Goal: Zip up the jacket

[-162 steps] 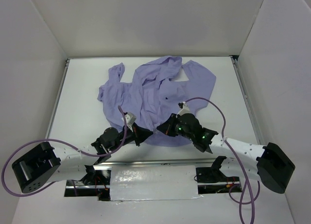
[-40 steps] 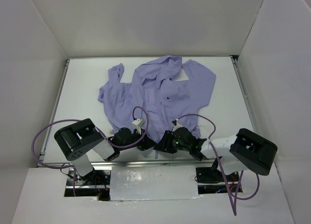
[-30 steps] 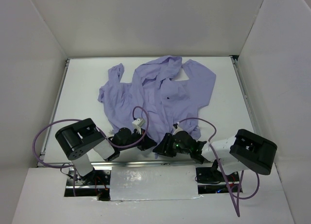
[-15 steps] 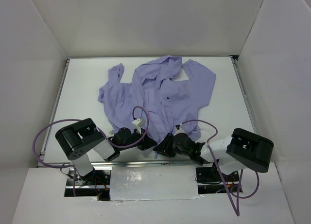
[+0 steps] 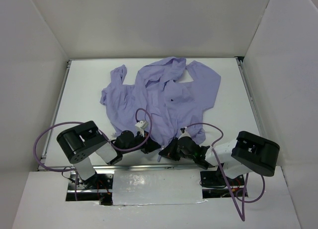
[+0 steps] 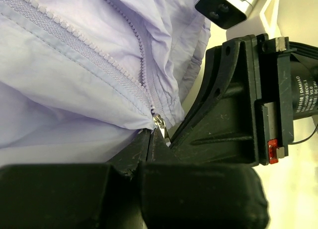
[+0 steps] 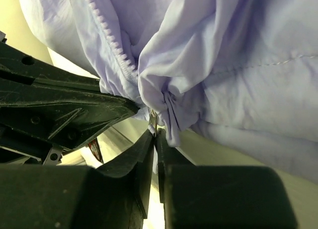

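The lavender jacket (image 5: 164,92) lies crumpled on the white table, hood at the far side, with a small dark chest mark (image 5: 172,99). Both grippers meet at its near hem. My left gripper (image 5: 152,149) is shut on the hem at the foot of the open zipper, its jaws pressed together in the left wrist view (image 6: 151,138). The zipper teeth (image 6: 107,65) run down to a metal slider (image 6: 158,121). My right gripper (image 5: 164,152) is shut on the metal zipper pull (image 7: 153,121), with bunched jacket fabric (image 7: 174,97) just above its jaws (image 7: 155,135).
White walls close in the table (image 5: 84,90) on the left, far and right sides. The arm bases and purple cables (image 5: 47,134) sit along the near edge, beside a silver taped strip (image 5: 156,187). The two grippers nearly touch each other.
Since the oldest frame both grippers have come down toward the table. Over the last second the right gripper shifted slightly; the left held still.
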Robot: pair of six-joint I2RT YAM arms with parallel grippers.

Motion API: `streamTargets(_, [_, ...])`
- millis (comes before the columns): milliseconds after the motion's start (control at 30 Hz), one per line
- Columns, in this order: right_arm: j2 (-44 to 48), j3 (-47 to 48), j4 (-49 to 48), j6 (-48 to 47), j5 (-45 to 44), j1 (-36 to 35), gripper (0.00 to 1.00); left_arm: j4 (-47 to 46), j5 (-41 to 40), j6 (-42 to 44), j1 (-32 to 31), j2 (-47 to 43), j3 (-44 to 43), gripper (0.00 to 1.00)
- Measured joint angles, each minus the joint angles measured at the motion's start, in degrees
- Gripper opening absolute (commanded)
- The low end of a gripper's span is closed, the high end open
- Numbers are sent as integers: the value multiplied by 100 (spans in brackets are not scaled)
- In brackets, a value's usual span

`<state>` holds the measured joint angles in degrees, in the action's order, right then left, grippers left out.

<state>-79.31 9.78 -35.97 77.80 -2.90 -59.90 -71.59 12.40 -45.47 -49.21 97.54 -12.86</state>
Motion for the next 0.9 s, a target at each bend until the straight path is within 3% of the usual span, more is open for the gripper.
streamTargets(167, [9,-57,-11,61,-94,-9,0,-57,33,-4,0,72,0,0])
streamTargets(900, [684,7,459,175,-127,-13,0,-118,214,7,2,74,76,0])
